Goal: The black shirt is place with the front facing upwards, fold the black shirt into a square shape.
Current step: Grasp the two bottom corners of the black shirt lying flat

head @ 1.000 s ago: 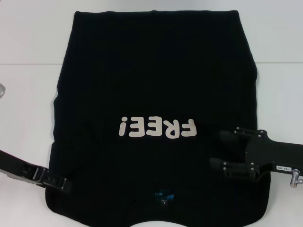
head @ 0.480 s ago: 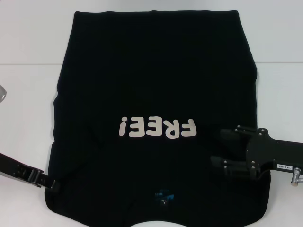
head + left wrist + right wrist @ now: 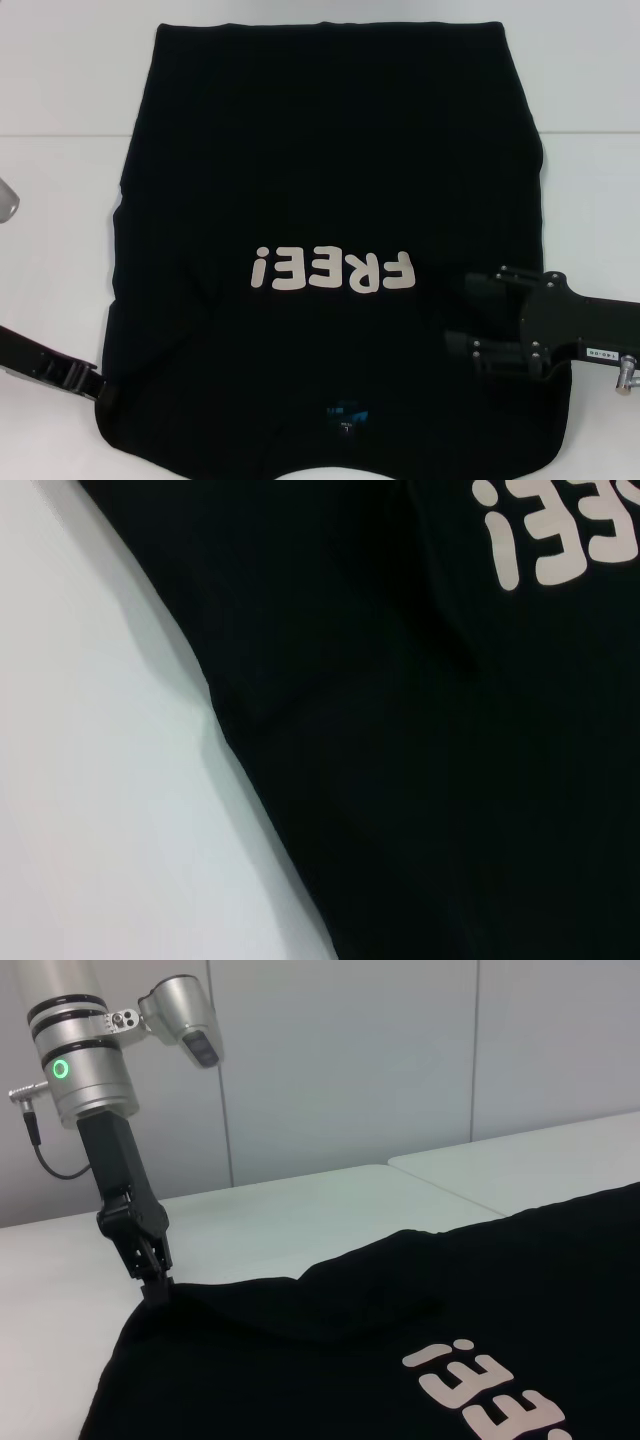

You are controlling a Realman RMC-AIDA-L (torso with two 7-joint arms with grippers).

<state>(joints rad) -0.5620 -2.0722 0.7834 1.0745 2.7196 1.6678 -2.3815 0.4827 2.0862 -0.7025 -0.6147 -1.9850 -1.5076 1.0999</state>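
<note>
While the black shirt (image 3: 330, 200) lies spread flat over the white table (image 3: 60, 250), front up, both grippers sit at its near end, one at each side. The left gripper (image 3: 105, 390) meets the shirt's near left edge, low at the cloth's corner region; seen from the right wrist camera, its fingertips (image 3: 155, 1285) come down onto the hem and appear pinched on the fabric, which rises there in a small peak with a fold running away from it. The right gripper (image 3: 468, 318) lies over the shirt's near right part, just beside and below the first letter of the print; its two fingers (image 3: 480, 290) point inward toward the shirt's middle, set apart from one another with dark cloth showing between them, and whether they touch the fabric cannot be told.

The left arm reaches in low from the near left corner of the head view, its dark link slanting toward the cloth; from the right wrist camera it stands nearly upright, tilted slightly, with a green ring lit on its silver wrist (image 3: 75, 1060). The right arm enters level from the right edge.

White block letters "FREE!" (image 3: 332, 270) read upside down from the robot's head. A small blue-green neck label (image 3: 345, 412) sits near the closest edge. Soft creases run from the left side toward the print.
</note>
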